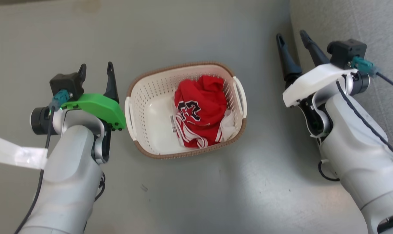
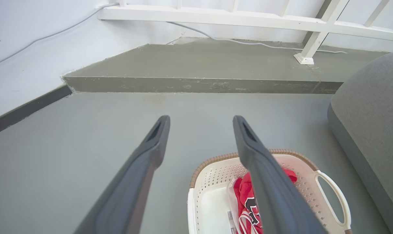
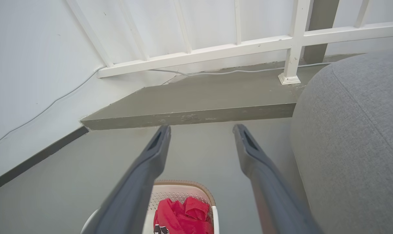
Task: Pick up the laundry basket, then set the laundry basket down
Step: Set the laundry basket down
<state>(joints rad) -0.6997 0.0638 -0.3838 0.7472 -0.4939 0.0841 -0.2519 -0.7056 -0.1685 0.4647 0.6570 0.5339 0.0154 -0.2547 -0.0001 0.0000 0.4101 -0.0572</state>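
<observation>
The laundry basket (image 1: 151, 97) stands on the grey floor in the middle of the head view, cream-white and perforated with a brown woven rim and a white handle on each side. A crumpled red jersey (image 1: 199, 109) lies inside it. My left gripper (image 1: 96, 71) hovers just left of the basket's left handle, open, holding nothing. My right gripper (image 1: 292, 36) is off to the right, well clear of the right handle, also open and empty. The basket (image 2: 212, 182) sits at the bottom of the left wrist view, and its far end (image 3: 183, 190) at the bottom of the right wrist view.
A grey upholstered seat (image 1: 352, 22) fills the right edge, close beside my right arm. Ahead, the floor rises in a low concrete step (image 2: 196, 84) under a white railing (image 2: 307, 55) and a white wall, with a cable running along it.
</observation>
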